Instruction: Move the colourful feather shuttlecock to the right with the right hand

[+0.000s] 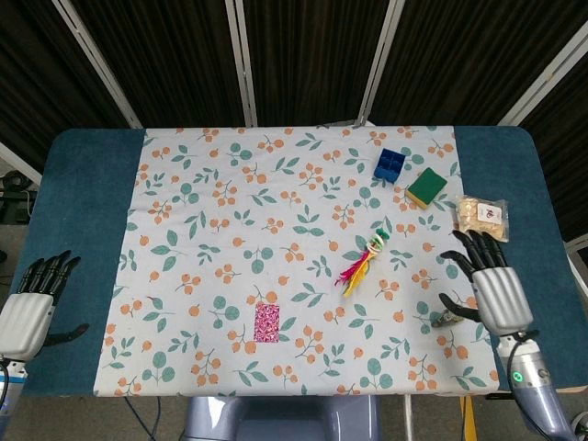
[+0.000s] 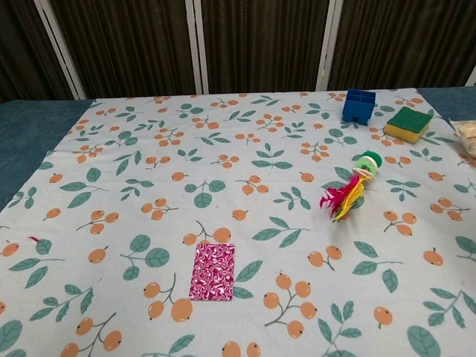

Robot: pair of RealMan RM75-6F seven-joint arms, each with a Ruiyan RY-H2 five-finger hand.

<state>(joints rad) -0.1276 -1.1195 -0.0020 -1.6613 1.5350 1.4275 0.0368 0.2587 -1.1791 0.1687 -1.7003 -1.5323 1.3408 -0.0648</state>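
Lying mid-cloth, one colourful feather shuttlecock [image 1: 365,259] sat untouched, near one blue block [image 1: 390,163] and one green sponge [image 1: 426,187]. Only the head view showed the right robot hand [image 1: 487,287] and left robot hand [image 1: 29,308], both empty, fingers spread.

Both views were evenly and brightly lit from above, with soft, diffuse light and no hard glare. The patterned tablecloth [image 1: 303,257] read crisp across the head view, and shadows beneath objects were faint and short. The dark curtain [image 1: 303,55] at twelve o'clock stayed dim, nearly black between its pale strips. In the chest view the focus held well at centre, softening slightly toward three and nine o'clock, with mild wide-angle stretch at the near edge.
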